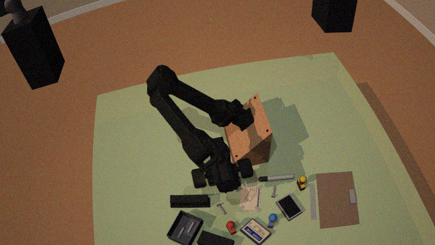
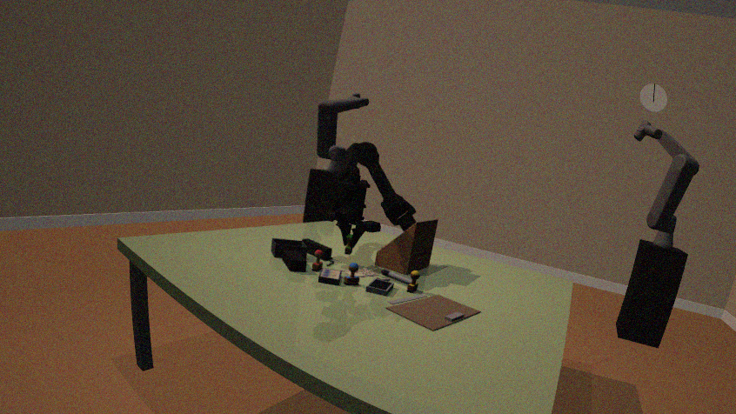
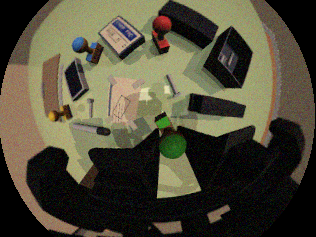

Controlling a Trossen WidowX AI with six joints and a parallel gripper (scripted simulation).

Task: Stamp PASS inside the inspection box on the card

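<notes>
My gripper (image 2: pixel 348 248) (image 3: pixel 168 130) is shut on the green-knobbed stamp (image 2: pixel 349 241) (image 3: pixel 173 146) and holds it raised above the bench, beside the card. In the top view the arm hides the stamp. The card (image 1: pixel 248 205) (image 3: pixel 124 88) lies taped down; its inspection box (image 1: pixel 251 194) (image 3: pixel 120 107) is a thin tilted outline with faint lines, too small to read. The open ink pad (image 1: pixel 289 206) (image 2: pixel 380 286) (image 3: pixel 75 79) has a dark surface. The pad's lid (image 1: pixel 255 231) (image 2: pixel 330 277) (image 3: pixel 121 36), marked STAMP PAD, lies nearby. The stamp's face is hidden.
Red (image 1: pixel 230 225) (image 3: pixel 161 29), blue (image 1: pixel 272 217) (image 3: pixel 82 46) and yellow (image 1: pixel 302 179) (image 3: pixel 57 115) stamps stand around the card. A marker (image 1: pixel 278 177), small metal pieces, black blocks, an open black box (image 1: pixel 199 224), a brown board (image 1: pixel 336 200) and a wooden wedge (image 1: pixel 261 121) are also there.
</notes>
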